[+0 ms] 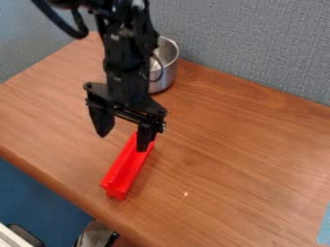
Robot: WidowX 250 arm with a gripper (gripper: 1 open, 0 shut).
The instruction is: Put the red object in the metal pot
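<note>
- Even, soft light; the scene is moderately bright.
- The table (245, 145) shows a mild sheen, no harsh glare.
- The pot (164, 60) carries small bright reflections.
- The picture is low-resolution and soft, blurring the arm (119, 43).

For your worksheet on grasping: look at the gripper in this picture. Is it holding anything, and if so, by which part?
Nothing is held. The gripper hangs open above the upper end of the red object, which lies flat on the table.

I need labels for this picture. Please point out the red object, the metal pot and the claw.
red object (123, 170), camera view, middle of its top face.
metal pot (162, 60), camera view, visible right wall.
claw (123, 134), camera view, midway between its open fingertips.
</note>
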